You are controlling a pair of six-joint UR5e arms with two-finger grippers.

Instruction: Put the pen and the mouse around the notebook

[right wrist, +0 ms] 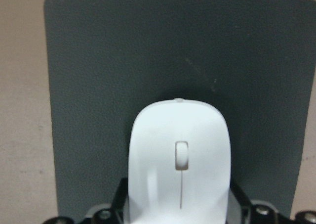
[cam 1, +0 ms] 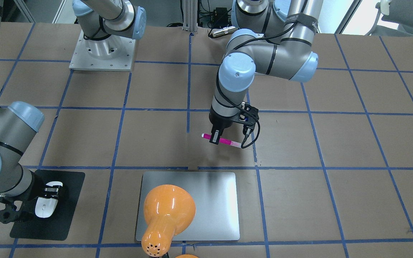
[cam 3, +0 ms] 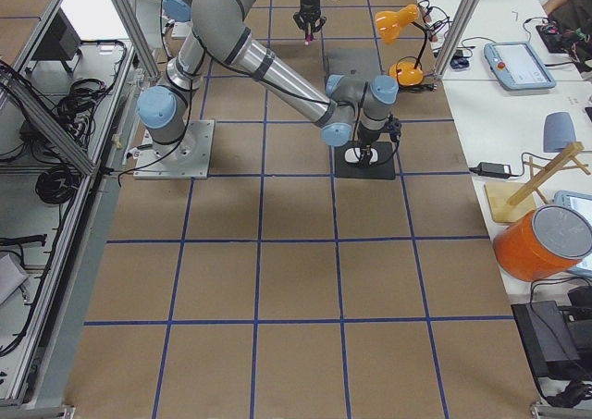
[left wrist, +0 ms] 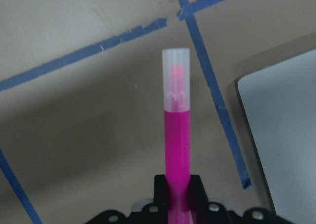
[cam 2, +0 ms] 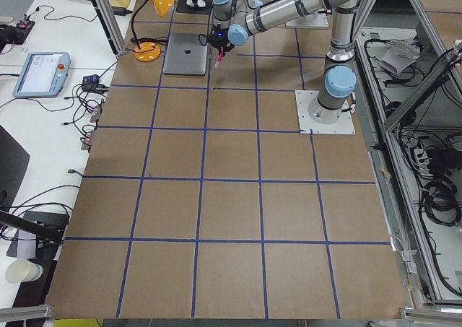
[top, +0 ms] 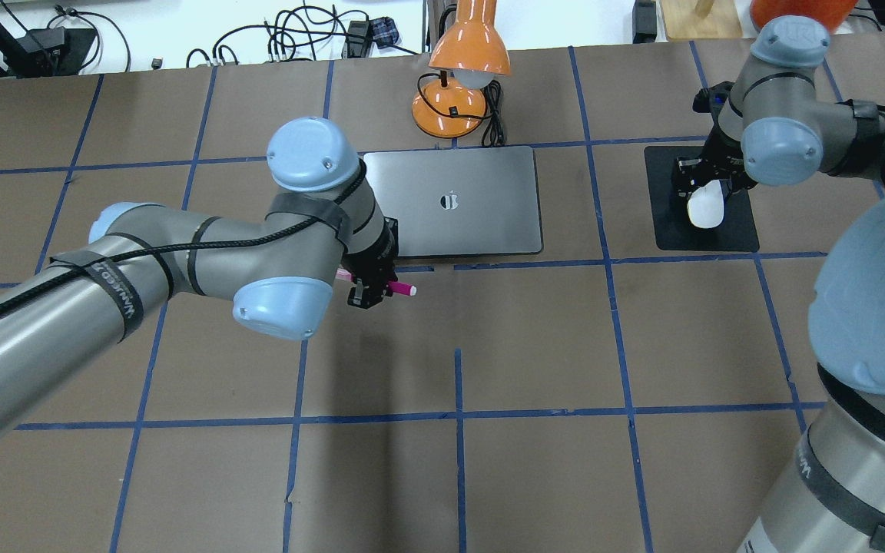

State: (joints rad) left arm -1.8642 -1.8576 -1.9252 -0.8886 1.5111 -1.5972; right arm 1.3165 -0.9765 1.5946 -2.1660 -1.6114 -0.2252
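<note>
My left gripper (cam 1: 214,139) is shut on the magenta pen (cam 1: 228,142), which it holds level a little above the table. The pen sits just off the robot-side edge of the silver notebook (cam 1: 210,200). In the left wrist view the pen (left wrist: 177,135) points its pale cap away from the gripper (left wrist: 177,206), with the notebook's corner (left wrist: 286,135) to the right. My right gripper (cam 1: 51,193) is opening around the white mouse (cam 1: 45,208) over the black mat (cam 1: 68,211). The right wrist view shows the mouse (right wrist: 180,159) between the fingers. I cannot tell whether it touches the mat.
An orange desk lamp (cam 1: 169,209) leans over the notebook's operator-side edge, its base (top: 446,111) beyond the notebook (top: 458,201). The black mat (top: 727,230) lies well to the robot's right of the notebook. Brown table with blue tape lines (top: 458,415) spreads around.
</note>
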